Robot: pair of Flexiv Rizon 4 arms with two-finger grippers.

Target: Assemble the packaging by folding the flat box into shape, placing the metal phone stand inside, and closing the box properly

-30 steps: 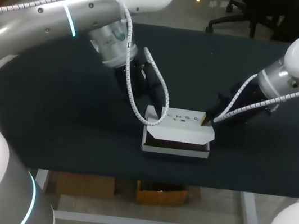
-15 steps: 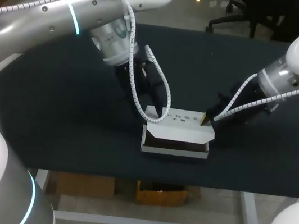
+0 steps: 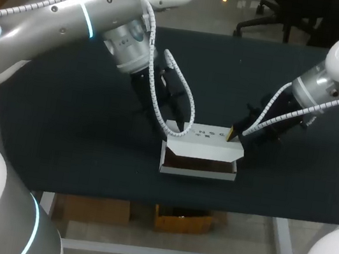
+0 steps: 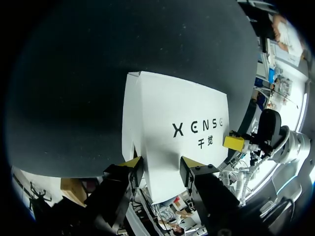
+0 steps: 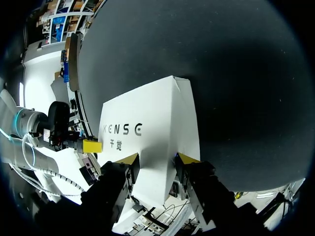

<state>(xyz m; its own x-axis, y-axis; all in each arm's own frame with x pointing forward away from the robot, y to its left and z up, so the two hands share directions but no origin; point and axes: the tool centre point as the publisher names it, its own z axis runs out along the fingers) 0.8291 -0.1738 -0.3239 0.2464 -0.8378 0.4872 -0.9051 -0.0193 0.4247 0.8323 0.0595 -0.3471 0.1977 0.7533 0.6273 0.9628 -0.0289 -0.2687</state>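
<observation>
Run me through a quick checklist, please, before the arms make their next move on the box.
1. Box folded into shape, standing on the table: ok.
2. Lid closed: not ok, it stands raised with a gap at the front.
3. Phone stand inside: cannot tell, the interior is dark.
4. Left end effector at the lid's left end, open: ok.
5. Right end effector at the lid's right end, open: ok.

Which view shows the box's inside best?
Head view: the box faces the camera with its lid raised, exposing the dark interior. Both wrist views show only the white printed lid, nothing inside.
</observation>
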